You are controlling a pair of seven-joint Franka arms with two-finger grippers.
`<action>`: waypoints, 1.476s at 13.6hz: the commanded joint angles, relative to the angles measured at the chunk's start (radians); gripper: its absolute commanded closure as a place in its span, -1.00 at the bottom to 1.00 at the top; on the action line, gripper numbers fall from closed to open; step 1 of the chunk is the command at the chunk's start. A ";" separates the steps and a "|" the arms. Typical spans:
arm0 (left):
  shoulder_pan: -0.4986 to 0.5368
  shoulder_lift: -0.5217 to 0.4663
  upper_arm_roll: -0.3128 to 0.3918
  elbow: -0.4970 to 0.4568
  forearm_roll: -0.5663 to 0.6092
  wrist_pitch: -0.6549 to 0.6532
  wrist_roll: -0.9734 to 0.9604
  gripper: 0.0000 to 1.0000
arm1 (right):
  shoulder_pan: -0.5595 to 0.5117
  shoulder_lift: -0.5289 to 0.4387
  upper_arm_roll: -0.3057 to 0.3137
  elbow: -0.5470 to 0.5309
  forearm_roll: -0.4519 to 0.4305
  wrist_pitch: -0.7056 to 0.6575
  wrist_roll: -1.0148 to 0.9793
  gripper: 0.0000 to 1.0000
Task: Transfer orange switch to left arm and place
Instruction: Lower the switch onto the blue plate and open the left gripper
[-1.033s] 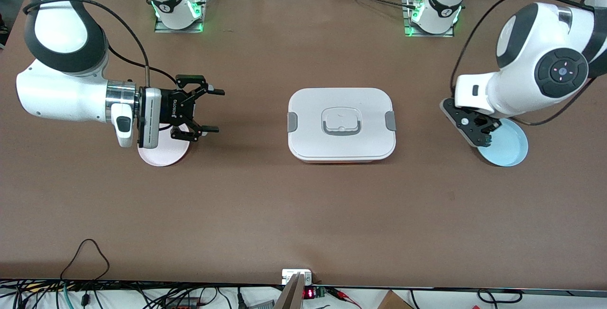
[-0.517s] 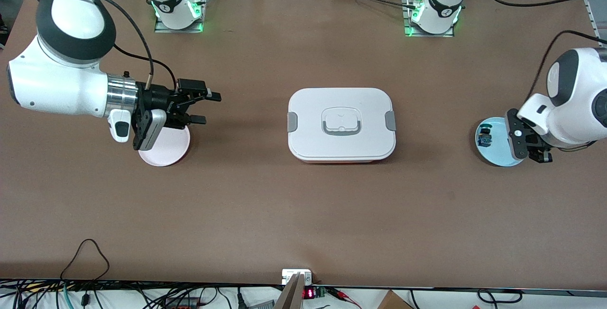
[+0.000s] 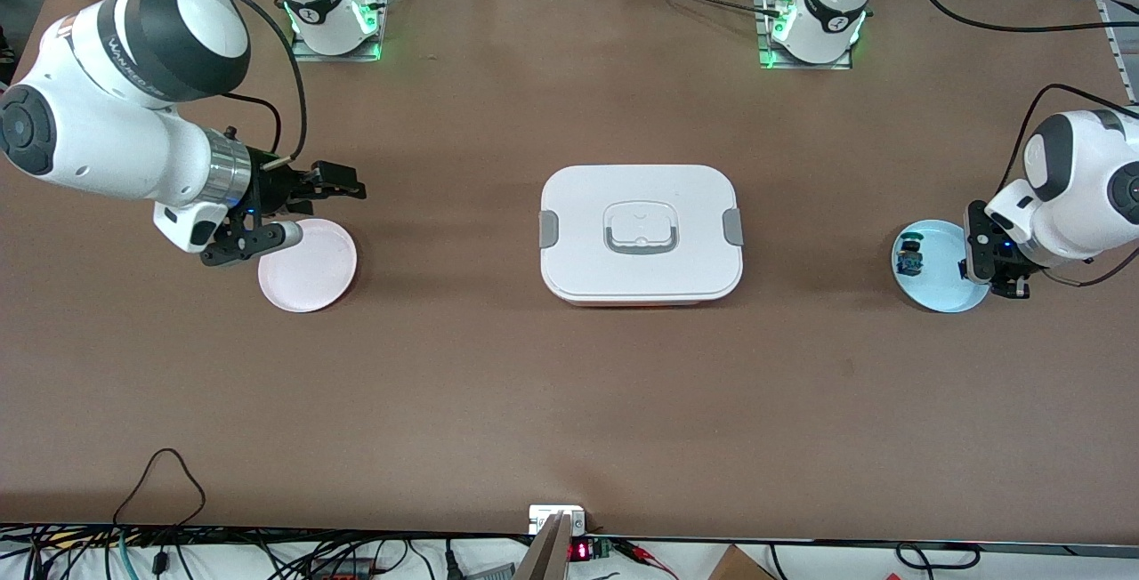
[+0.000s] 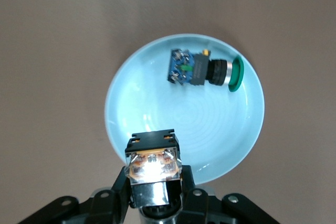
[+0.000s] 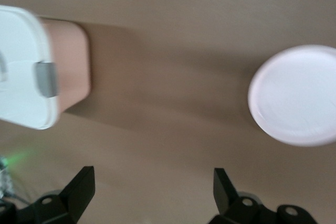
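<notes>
The front view looks down from high across the table at the box (image 3: 641,234). The left wrist view hangs close over the blue plate (image 4: 136,114), well apart from the box; the right wrist view shares the box (image 5: 26,66) and pink plate (image 5: 294,95).

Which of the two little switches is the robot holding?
The orange switch, clamped in the left gripper over the blue plate. The green-capped switch lies loose on that plate.
</notes>
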 commanded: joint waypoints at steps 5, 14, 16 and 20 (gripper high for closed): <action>0.081 0.085 -0.018 -0.052 0.025 0.148 0.084 0.56 | -0.077 -0.026 -0.004 0.134 -0.277 -0.133 -0.030 -1.00; 0.086 0.108 -0.018 -0.051 0.023 0.159 0.088 0.45 | -0.171 -0.041 -0.004 0.111 -0.352 -0.114 -0.014 -1.00; 0.086 0.107 -0.018 -0.049 0.023 0.159 0.088 0.45 | -0.177 -0.037 -0.003 0.111 -0.357 -0.096 -0.022 -1.00; 0.086 0.113 -0.018 -0.049 0.023 0.159 0.088 0.45 | -0.174 -0.035 -0.004 0.114 -0.358 -0.062 -0.014 -1.00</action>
